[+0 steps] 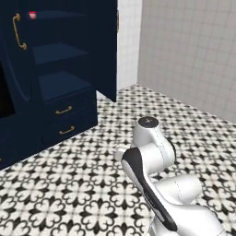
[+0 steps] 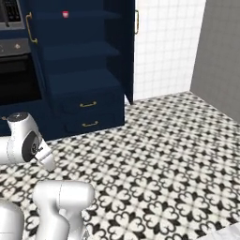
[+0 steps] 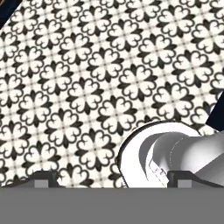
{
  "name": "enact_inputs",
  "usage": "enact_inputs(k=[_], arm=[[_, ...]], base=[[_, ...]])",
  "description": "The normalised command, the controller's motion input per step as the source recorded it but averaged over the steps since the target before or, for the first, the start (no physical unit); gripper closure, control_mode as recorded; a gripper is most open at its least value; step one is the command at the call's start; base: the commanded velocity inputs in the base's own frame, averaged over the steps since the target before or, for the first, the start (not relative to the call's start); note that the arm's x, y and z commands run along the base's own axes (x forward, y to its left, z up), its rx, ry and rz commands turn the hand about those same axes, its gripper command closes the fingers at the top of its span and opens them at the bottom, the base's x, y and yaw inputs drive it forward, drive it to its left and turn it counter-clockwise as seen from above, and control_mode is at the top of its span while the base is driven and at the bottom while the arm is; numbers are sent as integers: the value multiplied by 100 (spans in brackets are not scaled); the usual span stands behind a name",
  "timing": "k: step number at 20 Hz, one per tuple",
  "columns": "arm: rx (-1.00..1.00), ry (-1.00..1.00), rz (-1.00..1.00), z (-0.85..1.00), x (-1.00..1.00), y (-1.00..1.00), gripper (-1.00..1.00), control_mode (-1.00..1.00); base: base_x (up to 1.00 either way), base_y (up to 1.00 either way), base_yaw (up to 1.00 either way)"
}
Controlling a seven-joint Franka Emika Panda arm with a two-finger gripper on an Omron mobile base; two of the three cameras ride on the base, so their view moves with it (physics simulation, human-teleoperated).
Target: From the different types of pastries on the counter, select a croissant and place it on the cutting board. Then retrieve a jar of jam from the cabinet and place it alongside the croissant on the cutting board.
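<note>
Arm is folded low over the patterned floor (image 1: 92, 198) with the claw (image 3: 111, 177) spread wide and empty, pointing down at the tiles — looks like a travel pose on the way to the cabinet (image 1: 60, 87), whose door stands open. Jar of jam (image 1: 32, 15) sits on the top shelf, at 11 o'clock in the left base view. Right base view adds an oven (image 2: 16, 75) at 9 o'clock; hand view gives the fingertips (image 3: 43, 178).

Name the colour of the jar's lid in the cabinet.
Red lid on the jar, clearest in the right base view.
</note>
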Motion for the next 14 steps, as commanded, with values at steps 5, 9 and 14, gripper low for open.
enact_inputs(k=[5, 9, 14], arm=[[0, 0, 0, 0, 0, 0, -100, 100], [0, 0, 0, 0, 0, 0, -100, 100], [0, 0, 0, 0, 0, 0, -100, 100]], base=[[100, -10, 1], [100, -26, 7], [100, -6, 18]])
